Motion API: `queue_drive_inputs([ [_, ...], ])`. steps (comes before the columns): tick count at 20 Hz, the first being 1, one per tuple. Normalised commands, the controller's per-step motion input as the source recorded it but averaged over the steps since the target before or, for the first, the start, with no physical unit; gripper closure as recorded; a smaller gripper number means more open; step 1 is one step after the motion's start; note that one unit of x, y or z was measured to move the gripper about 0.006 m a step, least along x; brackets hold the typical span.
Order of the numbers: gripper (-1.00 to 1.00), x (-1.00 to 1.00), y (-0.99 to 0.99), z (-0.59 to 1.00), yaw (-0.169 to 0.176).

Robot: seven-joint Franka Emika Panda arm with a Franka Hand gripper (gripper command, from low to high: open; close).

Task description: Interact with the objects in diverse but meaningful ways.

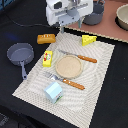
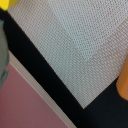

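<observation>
The jaws are parted wide; nothing shows between them. The gripper [image 1: 67,22] hangs high over the far edge of the woven mat [image 1: 102,82]. By the look of it, no toy is in hand and everything remains to be handled: the bread loaf [image 1: 45,38] lies just off the mat's far corner, the cheese wedge [image 1: 89,40] by the far edge, the yellow box [image 1: 47,58] beside the wooden plate [image 1: 68,66], the milk carton [image 1: 53,92] nearest. Fork [image 1: 65,80] and knife [image 1: 79,56] flank the plate; a pan [image 1: 19,54] sits on the dark counter [image 1: 115,107], pots beyond.
</observation>
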Motion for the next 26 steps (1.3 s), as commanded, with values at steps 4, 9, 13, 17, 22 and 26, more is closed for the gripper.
queue_drive_inputs([
  [4,-1.0,0.75,0.14,0.17,0.045],
  [9,-1.0,0.43,0.2,0.04,0.125],
  [13,-1.0,0.44,0.19,0.07,0.126],
  [17,-1.0,0.38,0.18,0.05,0.138],
  [22,-1.0,0.31,0.09,0.01,0.156],
  [26,-1.0,0.26,0.04,0.01,0.167],
])
